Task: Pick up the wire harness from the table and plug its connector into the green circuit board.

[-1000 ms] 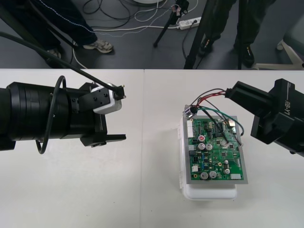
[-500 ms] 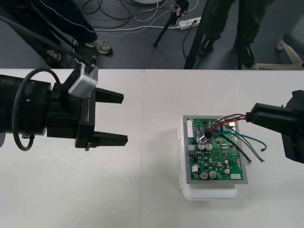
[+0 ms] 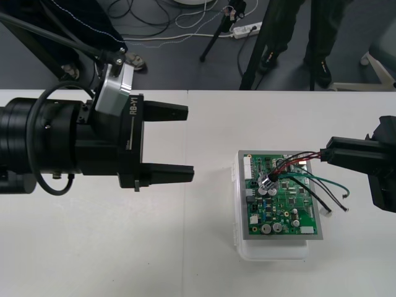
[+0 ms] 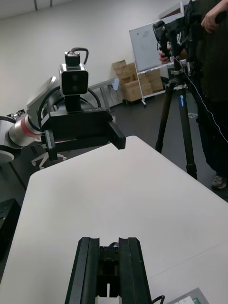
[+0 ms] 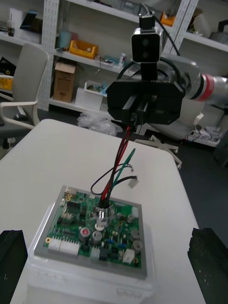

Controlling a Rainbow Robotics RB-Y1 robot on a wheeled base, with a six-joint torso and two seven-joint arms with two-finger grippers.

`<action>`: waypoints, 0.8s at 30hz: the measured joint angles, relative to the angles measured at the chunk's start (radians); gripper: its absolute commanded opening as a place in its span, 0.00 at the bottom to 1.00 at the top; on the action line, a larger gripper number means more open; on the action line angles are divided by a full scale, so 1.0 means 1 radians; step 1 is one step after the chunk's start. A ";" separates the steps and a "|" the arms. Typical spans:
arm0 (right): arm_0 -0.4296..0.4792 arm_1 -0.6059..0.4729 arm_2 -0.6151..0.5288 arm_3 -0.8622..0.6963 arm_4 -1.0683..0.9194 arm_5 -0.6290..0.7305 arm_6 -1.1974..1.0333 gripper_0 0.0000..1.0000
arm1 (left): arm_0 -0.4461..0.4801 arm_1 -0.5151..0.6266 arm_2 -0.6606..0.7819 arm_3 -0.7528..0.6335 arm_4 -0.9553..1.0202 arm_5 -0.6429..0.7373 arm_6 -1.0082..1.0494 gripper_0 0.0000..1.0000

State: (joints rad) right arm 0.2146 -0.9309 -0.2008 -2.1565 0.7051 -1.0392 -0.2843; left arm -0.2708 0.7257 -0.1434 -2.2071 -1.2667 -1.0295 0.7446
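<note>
Right gripper [image 3: 325, 154] clenches the harness [image 3: 296, 159] wires above the green board [image 3: 291, 199]; left gripper [image 3: 189, 142] hovers nearby, fingers spread wide.

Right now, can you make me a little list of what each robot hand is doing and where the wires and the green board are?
green circuit board: on its white base, on the table
left gripper: open, above the table, left of the board
right gripper: shut on the wire harness, right of the board
harness position: hangs from the right gripper, metal socket over the board
</note>
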 measured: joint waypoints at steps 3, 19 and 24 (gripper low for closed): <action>-0.021 0.031 0.000 0.000 0.001 -0.007 0.000 0.00 | -0.008 -0.043 -0.032 0.004 0.000 0.018 0.000 1.00; -0.097 0.232 0.057 0.002 0.003 -0.027 0.000 0.00 | -0.014 -0.181 -0.095 0.021 0.000 0.048 0.000 1.00; -0.107 0.272 0.099 0.003 0.005 -0.031 0.000 0.00 | -0.014 -0.221 -0.100 0.042 0.000 0.049 -0.001 1.00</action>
State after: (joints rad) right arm 0.1077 -0.6593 -0.1019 -2.1539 0.7104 -1.0700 -0.2842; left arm -0.2851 0.5048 -0.2437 -2.1650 -1.2665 -0.9807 0.7435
